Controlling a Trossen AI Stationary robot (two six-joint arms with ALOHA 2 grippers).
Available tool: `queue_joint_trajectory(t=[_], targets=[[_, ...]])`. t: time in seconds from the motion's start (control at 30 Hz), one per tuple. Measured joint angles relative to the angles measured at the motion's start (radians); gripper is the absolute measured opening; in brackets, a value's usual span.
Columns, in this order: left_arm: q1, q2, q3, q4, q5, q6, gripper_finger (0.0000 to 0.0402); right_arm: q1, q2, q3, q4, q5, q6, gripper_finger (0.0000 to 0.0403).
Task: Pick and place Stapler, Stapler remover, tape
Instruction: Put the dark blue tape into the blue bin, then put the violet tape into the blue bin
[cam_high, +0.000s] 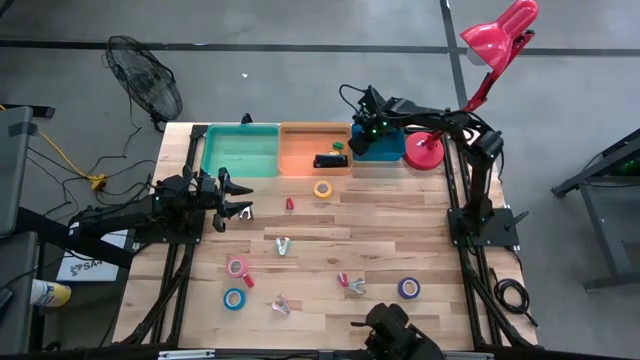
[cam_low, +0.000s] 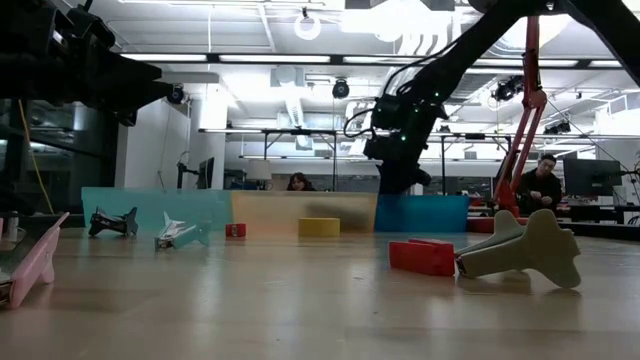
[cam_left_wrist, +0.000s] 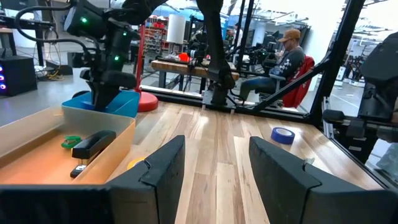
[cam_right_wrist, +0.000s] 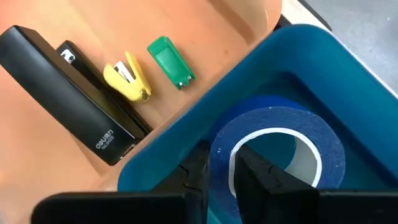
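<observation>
Right wrist view: a dark blue tape roll (cam_right_wrist: 277, 146) lies flat inside the blue bin (cam_right_wrist: 348, 81), and the right gripper (cam_right_wrist: 217, 171) has its jaws clenched on the roll's wall, one finger inside the ring and one outside. In the orange bin (cam_right_wrist: 56, 168) next to it lie the black stapler (cam_right_wrist: 68, 93), a yellow staple remover (cam_right_wrist: 127, 78) and a small green piece (cam_right_wrist: 171, 62), close together but not touching the tape.

From above, three bins sit in a row at the far edge of the wooden surface (cam_high: 400, 240): green bin (cam_high: 240, 150), orange, then blue. A yellow tape roll (cam_high: 322, 188) lies just in front of the orange bin. A pink roll (cam_high: 237, 266) and a light blue roll (cam_high: 233, 298) sit near the front left, and another dark blue roll (cam_high: 408, 288) at the front right. The left gripper (cam_high: 238, 200) waits over the left side of the surface, jaws apart and holding nothing.
</observation>
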Motion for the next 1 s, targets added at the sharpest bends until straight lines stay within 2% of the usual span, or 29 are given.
queue_joint_trajectory(t=[0.2, 0.73, 1.0], targets=[[0.000, 0.000, 0.000, 0.000, 0.000, 0.000, 0.0177, 0.000, 0.000, -0.002, -0.025, 0.001, 0.000, 0.0060], [0.000, 0.000, 0.000, 0.000, 0.000, 0.000, 0.0177, 0.016, -0.006, 0.001, -0.053, -0.003, -0.018, 0.0167], [0.000, 0.000, 0.000, 0.000, 0.000, 0.000, 0.0177, 0.018, -0.098, 0.001, -0.121, 0.006, -0.016, 0.0175]])
